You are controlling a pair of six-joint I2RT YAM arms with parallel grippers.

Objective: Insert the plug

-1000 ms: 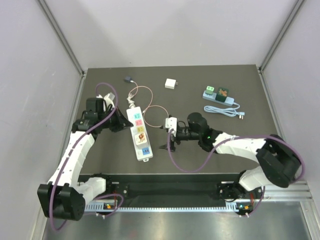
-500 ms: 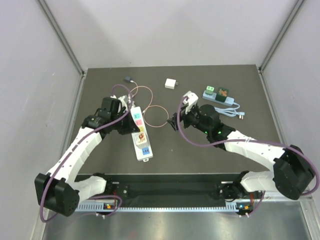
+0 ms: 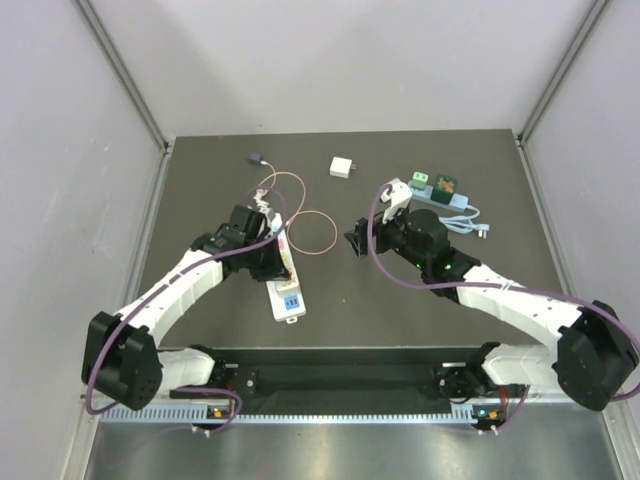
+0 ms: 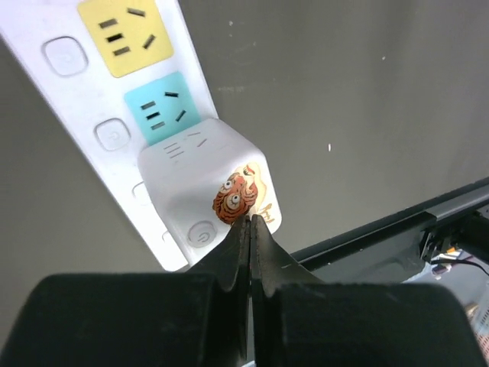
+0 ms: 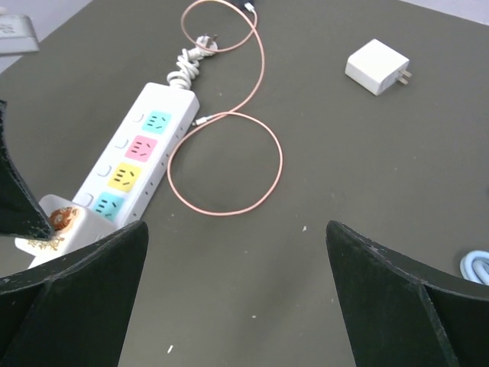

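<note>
While the left gripper [image 4: 250,222] has its jaws pressed together with nothing between them, their joined tips rest on the top face of the plug [image 4: 206,191], right at the tiger sticker, so this reads as pushing rather than gripping. The plug, a white cube, sits upright on the power strip [image 4: 76,99], right beside the turquoise socket, in the half of the strip nearer the arm bases. Its underside looks flush with the strip, though the pins are hidden and I cannot be sure they are fully home. The right gripper [image 5: 237,225] hangs above the table to the right of the strip, its jaws spread wide and holding nothing. A pink cable [image 5: 280,160] loops on the table below it, and a white charger [image 5: 376,66] lies farther off. In my judgement the insertion is nearly or wholly done: what may remain is a last firm press, then lifting the left tips clear
</note>
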